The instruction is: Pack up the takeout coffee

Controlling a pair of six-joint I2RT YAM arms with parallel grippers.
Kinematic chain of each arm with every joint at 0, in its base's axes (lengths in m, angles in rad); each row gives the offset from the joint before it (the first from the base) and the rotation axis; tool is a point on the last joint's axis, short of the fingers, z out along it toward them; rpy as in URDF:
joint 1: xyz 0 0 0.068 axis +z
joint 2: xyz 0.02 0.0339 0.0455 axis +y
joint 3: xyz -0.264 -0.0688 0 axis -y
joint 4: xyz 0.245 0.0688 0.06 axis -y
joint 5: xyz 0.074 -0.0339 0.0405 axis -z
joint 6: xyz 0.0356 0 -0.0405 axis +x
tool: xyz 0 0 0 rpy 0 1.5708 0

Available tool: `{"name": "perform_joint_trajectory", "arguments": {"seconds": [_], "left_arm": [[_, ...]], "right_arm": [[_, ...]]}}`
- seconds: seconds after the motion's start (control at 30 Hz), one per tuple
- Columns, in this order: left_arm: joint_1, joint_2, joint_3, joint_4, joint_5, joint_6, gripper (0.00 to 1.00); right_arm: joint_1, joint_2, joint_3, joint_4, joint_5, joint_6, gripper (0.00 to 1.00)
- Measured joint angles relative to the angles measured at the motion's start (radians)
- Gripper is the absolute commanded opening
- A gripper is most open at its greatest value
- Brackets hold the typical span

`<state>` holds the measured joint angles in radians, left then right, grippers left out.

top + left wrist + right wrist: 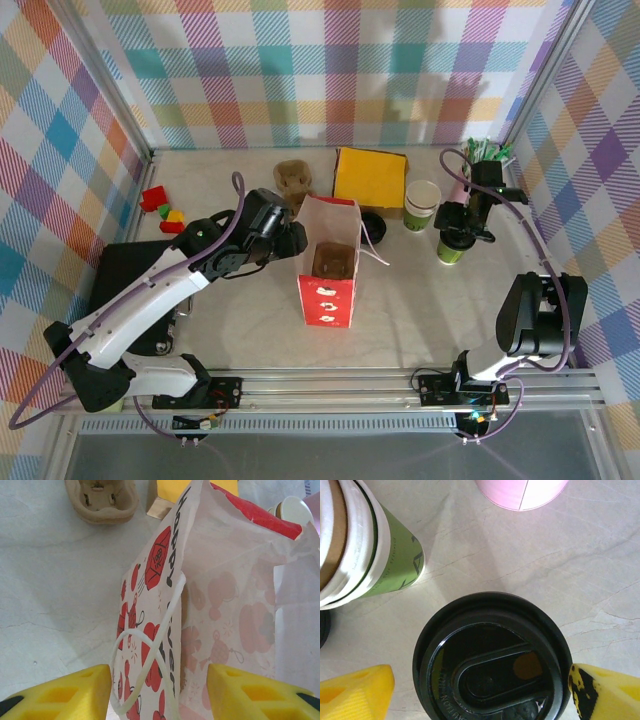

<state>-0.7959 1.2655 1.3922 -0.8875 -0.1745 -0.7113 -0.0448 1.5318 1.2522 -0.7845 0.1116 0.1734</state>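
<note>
From overhead I see a pale marbled surface (420, 310) walled in by plaid cloth. An open green cup with a cream-white rim stands upright toward the back right. It is just beside a yellow box (370, 175) and clear of both arms. Next to it, a little nearer me, stands the takeout coffee, a green cup (450, 252) with a black lid. My right pincer (458, 236) hangs over that lidded cup. Its yellow fingers (355, 692) are apart, one on either side of the lid. A sliver of surface shows between one finger and the lid, so nothing is clamped. In the right wrist view the open cup sits at the upper left and a pink cup (522, 492) at the top. At the centre stands a red and white paper bag (328, 290), mouth open, with something brown inside. My left pincer (296, 240) is at the bag's left side. Its wrist view shows the fingers apart, with the bag's edge and white handle (176, 600) between them. A brown cardboard carrier (293, 178) lies behind the bag.
</note>
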Motion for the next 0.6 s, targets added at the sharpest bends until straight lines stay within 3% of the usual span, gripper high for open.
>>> {"name": "perform_joint_trajectory", "arguments": {"seconds": [0.6], "left_arm": [[0.000,-0.013,-0.021,0.000,-0.008,0.024,0.53]], "right_arm": [[-0.028,0.049,0.031,-0.049,-0.035,-0.026,0.79]]}}
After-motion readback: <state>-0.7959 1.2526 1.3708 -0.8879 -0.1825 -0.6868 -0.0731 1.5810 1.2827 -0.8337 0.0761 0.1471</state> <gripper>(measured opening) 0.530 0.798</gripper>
